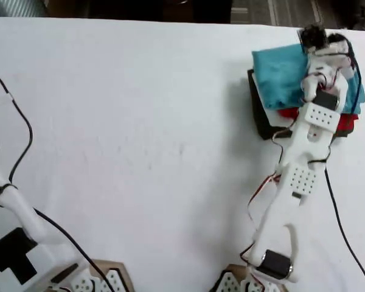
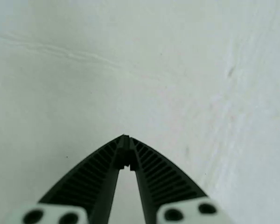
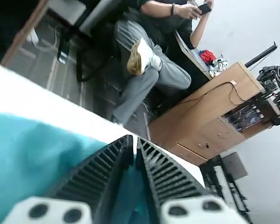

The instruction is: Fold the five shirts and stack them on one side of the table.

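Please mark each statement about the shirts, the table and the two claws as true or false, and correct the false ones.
1. The teal shirt lies on top of the stack. True.
2. The stack sits in the middle of the table. False: in the high view it sits near the far right corner.
3. The left claw is shut above bare table. True.
4. The right claw is wide open. False: its fingers meet, and it is over the teal shirt.
5. A red shirt shows under the teal shirt. True.
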